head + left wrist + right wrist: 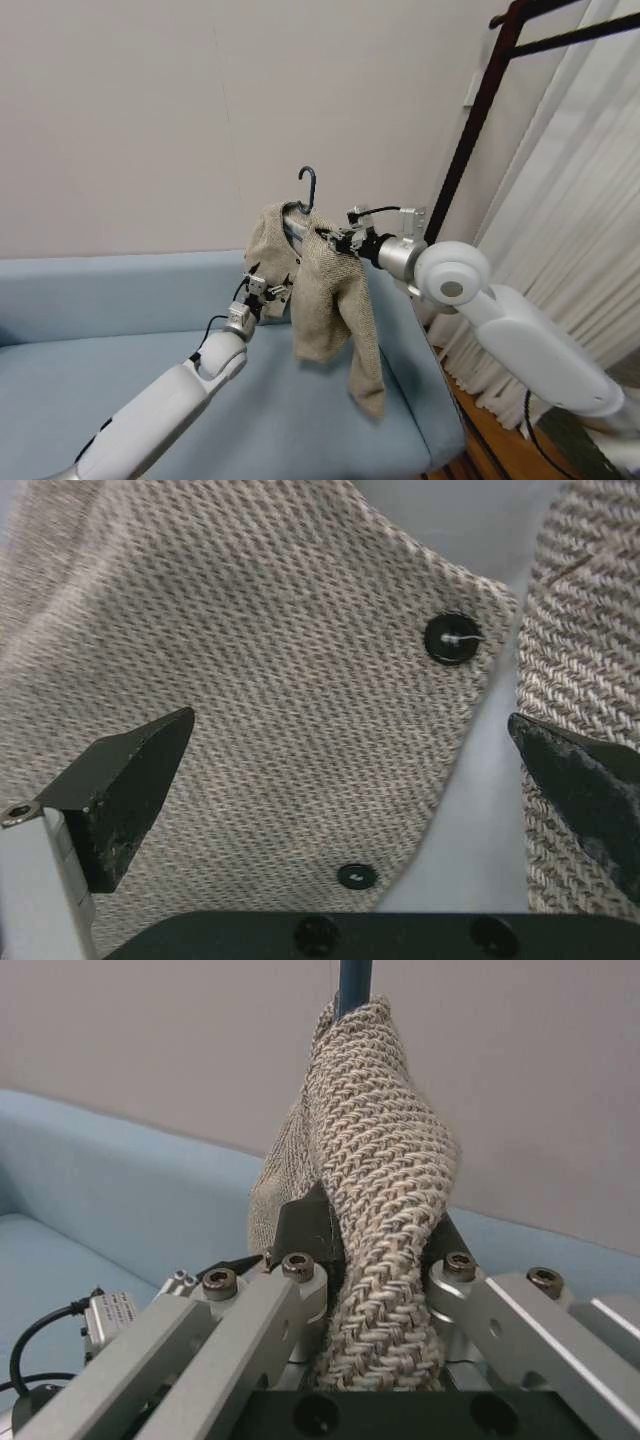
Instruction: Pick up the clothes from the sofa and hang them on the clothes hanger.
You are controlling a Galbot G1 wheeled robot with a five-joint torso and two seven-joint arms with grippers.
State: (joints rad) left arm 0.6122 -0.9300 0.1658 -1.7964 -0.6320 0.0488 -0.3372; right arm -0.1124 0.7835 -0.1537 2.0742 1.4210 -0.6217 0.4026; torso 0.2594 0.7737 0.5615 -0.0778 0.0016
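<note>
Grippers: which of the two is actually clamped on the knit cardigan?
The right gripper: it pinches the cardigan just below the hanger hook. The left gripper faces the buttoned front with fingers spread, gripping nothing.

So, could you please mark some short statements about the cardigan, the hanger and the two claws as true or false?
1. The right claw is shut on the cardigan near the hanger. True.
2. The left claw is shut on a sleeve. False: it is open, with its fingers apart in front of the buttoned edge.
3. The cardigan lies flat on the sofa. False: it hangs in the air above it.
4. The hanger's hook sits on the rack. False: the hook is free, and the rack stands to the robot's right.
5. The cardigan has dark buttons. True.
</note>
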